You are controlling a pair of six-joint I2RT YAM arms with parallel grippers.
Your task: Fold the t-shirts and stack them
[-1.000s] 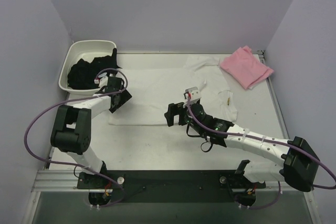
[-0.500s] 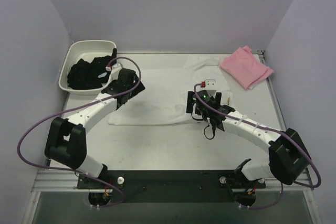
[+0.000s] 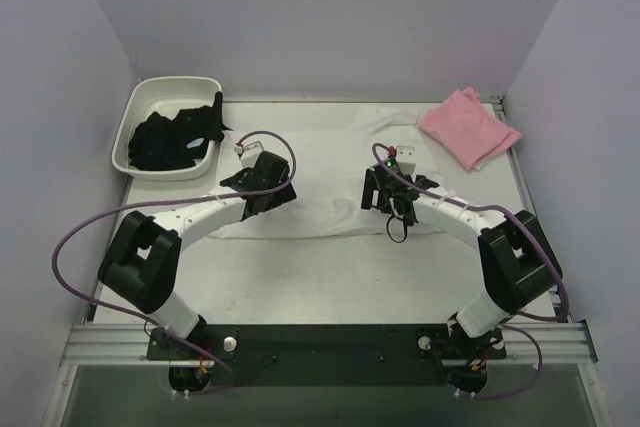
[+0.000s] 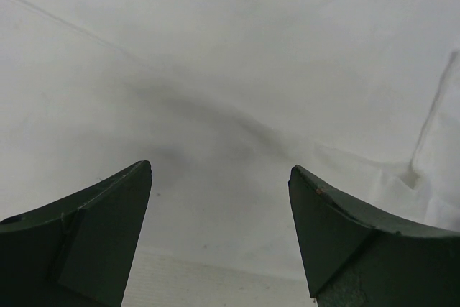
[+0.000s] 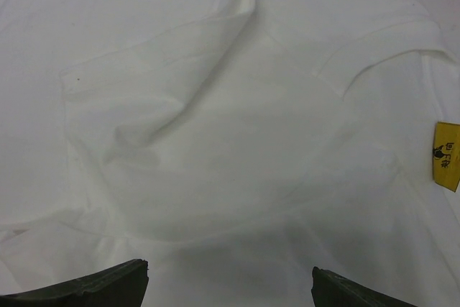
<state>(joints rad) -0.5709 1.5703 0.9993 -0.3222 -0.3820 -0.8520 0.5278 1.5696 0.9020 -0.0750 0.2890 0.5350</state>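
I have both arms out over the white tee (image 3: 330, 175), which lies spread across the middle of the table (image 3: 330, 277); the pink tee (image 3: 467, 127) sits as a loose folded bundle at the 1 o'clock corner, well apart. The tub (image 3: 132, 112) at 10 o'clock holds dark cloth and is not my concern. The left gripper (image 4: 220, 169) hangs over the tee's 9 o'clock part with its fingers spread wide and nothing between them, over smooth fabric with one shallow crease. The right gripper (image 5: 230, 267) is also wide and empty, over the 3 o'clock part, where the cloth is rumpled into a raised ridge, the yellow tag (image 5: 447, 145) lying off to its 3 o'clock. I judge the near side of this tee is already folded in and I am about to take hold. The danger on the left is flat cloth: the fingers may close on nothing, or scrape the fabric and push a wrinkle ahead of them. On the right, the ridge may be several layers, and I cannot tell how many, so a pinch there could lift only the top one and leave the rest behind. If one side catches and the other slips, the tee skews and drags. Pulling too far toward 1 o'clock could also disturb the pink tee.
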